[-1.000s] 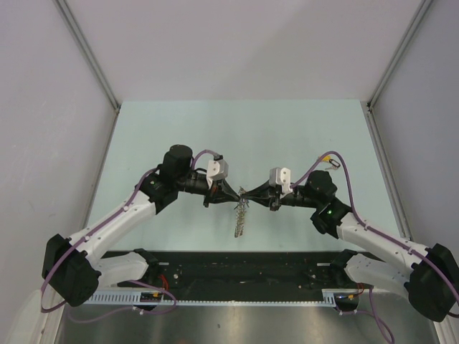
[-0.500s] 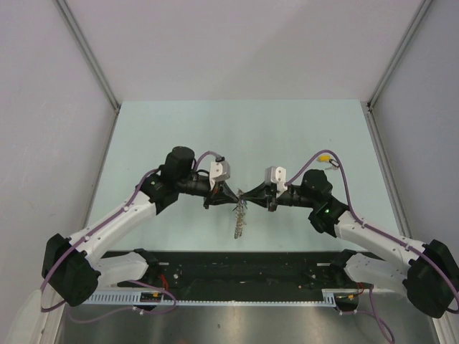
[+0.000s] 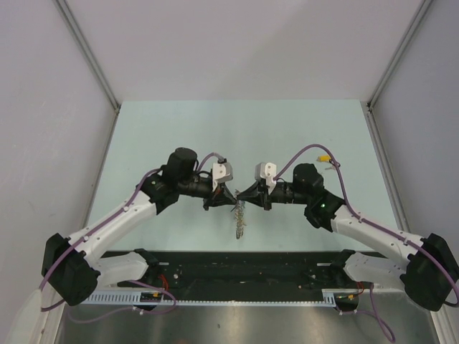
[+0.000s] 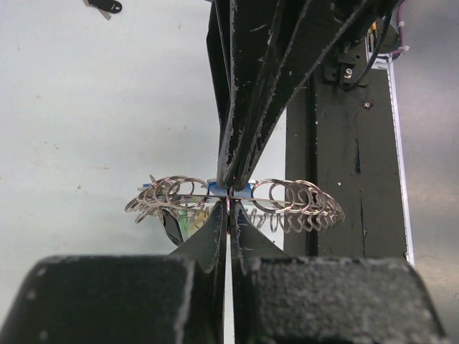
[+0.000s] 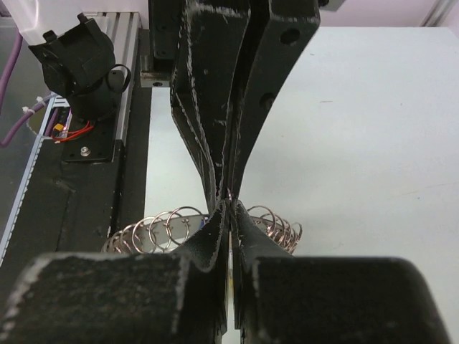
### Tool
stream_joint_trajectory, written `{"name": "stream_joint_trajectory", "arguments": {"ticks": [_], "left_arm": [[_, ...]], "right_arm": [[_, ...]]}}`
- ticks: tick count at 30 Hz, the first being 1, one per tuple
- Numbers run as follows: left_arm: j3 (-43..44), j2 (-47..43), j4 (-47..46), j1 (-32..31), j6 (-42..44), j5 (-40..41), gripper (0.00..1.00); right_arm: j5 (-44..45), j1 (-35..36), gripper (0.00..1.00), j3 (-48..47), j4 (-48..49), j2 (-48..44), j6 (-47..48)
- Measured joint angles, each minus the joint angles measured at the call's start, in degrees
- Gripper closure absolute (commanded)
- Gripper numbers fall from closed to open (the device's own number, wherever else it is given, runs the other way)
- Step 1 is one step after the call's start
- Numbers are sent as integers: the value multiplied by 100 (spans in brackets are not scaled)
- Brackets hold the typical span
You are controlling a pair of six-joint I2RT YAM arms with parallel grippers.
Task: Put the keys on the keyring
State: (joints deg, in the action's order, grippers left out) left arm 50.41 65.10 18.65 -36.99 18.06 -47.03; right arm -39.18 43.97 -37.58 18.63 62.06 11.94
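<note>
My left end effector (image 4: 228, 211) is clenched, its two fingers pressed flat together with only a hairline between them; my right end effector (image 5: 229, 215) is clenched just as tightly. The two meet tip to tip above the middle of the pale green worktop (image 3: 179, 129), and both grasp the keyring (image 4: 297, 204) at the same spot on its band. From my left wrist the keyring shows as a run of overlapping silver wire loops spreading out to either side of the pinch, roughly level; from my right wrist the same loops fan out on both sides of my closed fingers. From above, the keyring hangs edge-on from the joined tips, towards the near side of the worktop; I cannot tell whether its lower end touches the surface. A blue tag (image 4: 244, 188) sits right at the pinch, touching the loops, and a bit of green (image 4: 188, 218) shows among the loops beside it; the keys themselves are too small for me to make out there. A yellow-tagged key (image 3: 324, 154) lies on the worktop beyond my right arm, well apart from the keyring; a black tag (image 4: 107, 6) lies on the worktop at the top edge of my left wrist view.
</note>
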Motion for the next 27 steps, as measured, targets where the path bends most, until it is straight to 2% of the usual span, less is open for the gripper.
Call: {"name": "stream_joint_trajectory", "arguments": {"ticks": [6, 16, 27], "left_arm": [[114, 17, 232, -107, 0, 114, 100], [179, 4, 92, -229, -63, 111, 100], [179, -111, -181, -264, -160, 31, 99]], "right_arm": [[146, 216, 95, -358, -496, 76, 184], [557, 354, 63, -669, -1014, -157, 280], [859, 326, 66, -743, -1735, -848, 398]]}}
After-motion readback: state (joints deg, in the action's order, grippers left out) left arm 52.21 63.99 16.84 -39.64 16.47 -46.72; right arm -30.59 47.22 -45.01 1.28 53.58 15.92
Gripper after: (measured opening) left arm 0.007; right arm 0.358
